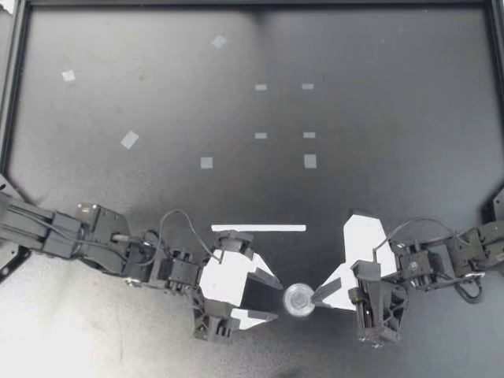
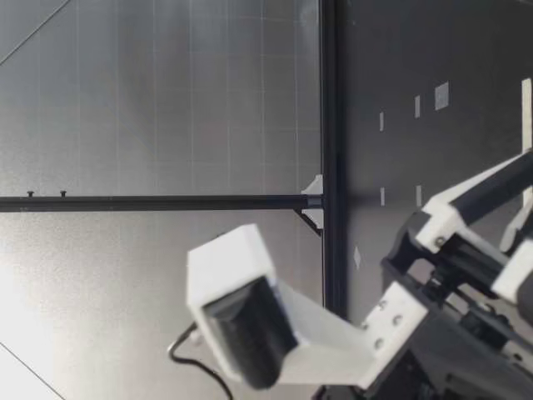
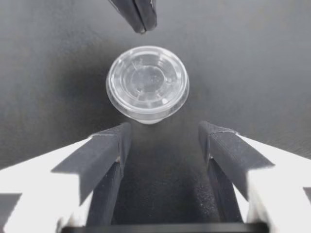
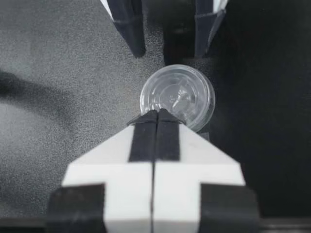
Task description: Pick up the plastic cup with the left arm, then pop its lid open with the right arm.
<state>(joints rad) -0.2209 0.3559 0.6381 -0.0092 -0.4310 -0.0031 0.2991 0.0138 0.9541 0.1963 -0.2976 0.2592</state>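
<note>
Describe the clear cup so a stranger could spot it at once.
On the black table, find the long white strip. Just past it toward the arms, between my open left gripper and shut right gripper, sits a lidded cup: the only round, transparent thing there.

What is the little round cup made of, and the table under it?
The cup looks like thin clear plastic, glossy: the dark table shows through it and its ringed top catches light. The table looks matte black, maybe rubber or coated board; its fine grain barely shines, so I can't be sure.
</note>
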